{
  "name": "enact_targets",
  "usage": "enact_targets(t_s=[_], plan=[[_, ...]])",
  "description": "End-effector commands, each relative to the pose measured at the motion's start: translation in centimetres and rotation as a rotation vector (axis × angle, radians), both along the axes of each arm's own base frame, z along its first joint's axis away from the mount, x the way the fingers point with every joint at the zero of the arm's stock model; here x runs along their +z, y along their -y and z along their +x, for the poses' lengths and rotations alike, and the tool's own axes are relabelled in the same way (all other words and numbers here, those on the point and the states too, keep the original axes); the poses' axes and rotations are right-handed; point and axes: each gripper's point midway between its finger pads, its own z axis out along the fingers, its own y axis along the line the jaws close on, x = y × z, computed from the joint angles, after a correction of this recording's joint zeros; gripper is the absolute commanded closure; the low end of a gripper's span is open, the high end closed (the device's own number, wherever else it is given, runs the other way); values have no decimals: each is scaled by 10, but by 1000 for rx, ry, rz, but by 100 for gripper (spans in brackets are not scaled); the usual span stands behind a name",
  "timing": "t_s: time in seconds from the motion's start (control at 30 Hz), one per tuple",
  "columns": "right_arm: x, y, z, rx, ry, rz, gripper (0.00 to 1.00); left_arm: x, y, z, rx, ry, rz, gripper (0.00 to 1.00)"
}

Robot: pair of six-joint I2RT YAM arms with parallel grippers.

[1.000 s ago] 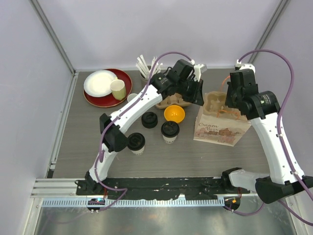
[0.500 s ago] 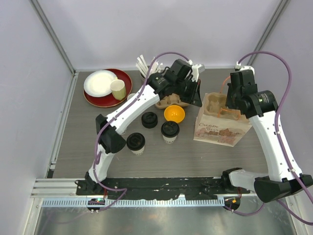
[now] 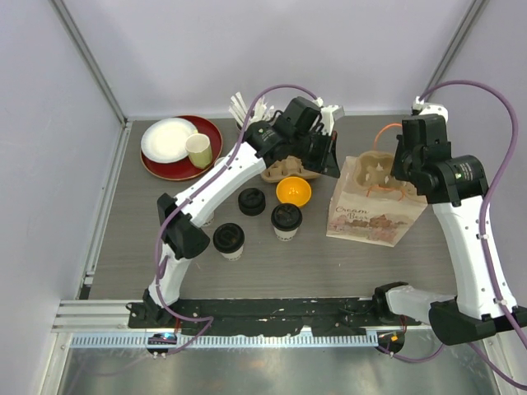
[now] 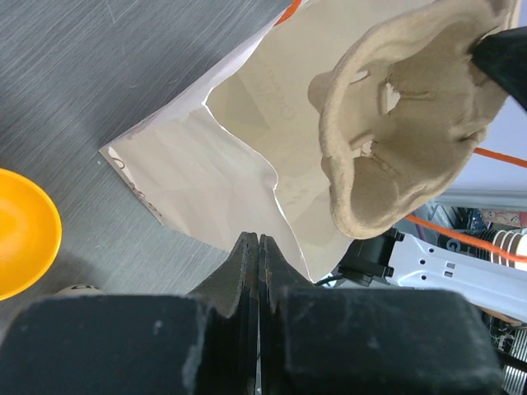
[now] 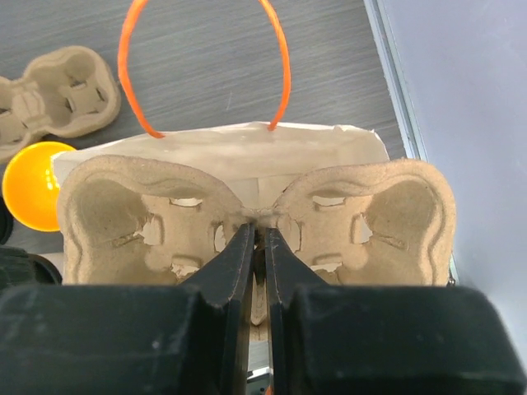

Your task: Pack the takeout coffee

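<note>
Two cream paper cups with black lids stand on the table, one at centre [image 3: 286, 220] and one further left [image 3: 230, 240]. A brown paper bag [image 3: 370, 212] with orange handles stands at the right. My right gripper [image 3: 394, 169] [image 5: 259, 226] is shut on the middle ridge of a cardboard cup carrier [image 3: 375, 171] [image 5: 165, 214], holding it in the bag's open mouth. My left gripper [image 3: 333, 160] [image 4: 258, 239] is shut at the bag's left rim [image 4: 214, 164], holding nothing. The carrier also shows in the left wrist view [image 4: 412, 123].
A second cardboard carrier [image 3: 288, 169] lies behind an orange bowl [image 3: 293, 191]. A loose black lid [image 3: 251, 201] sits left of the bowl. A red plate [image 3: 156, 160] with a white plate and a pale green mug [image 3: 198, 150] is at the back left.
My right arm has shifted right and back with the carrier, which now sits squarer over the bag's mouth. My left gripper has drawn slightly back-left. The cups have not moved.
</note>
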Motion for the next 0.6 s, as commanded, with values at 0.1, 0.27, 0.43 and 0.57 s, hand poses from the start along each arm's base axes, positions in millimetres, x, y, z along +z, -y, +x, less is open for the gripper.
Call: enact_targets(t_s=[0.1, 0.27, 0.43, 0.57], plan=[[-25, 6, -6, -16, -57, -32, 99, 26, -3, -5, -18, 52, -46, 100], [-51, -4, 6, 23, -104, -16, 99, 21, -3, -5, -23, 49, -35, 100], [-75, -27, 19, 114, -141, 51, 99, 9, -6, -4, -23, 46, -2, 100], [-85, -38, 21, 156, -128, 96, 99, 0, -11, -2, -22, 74, 32, 99]])
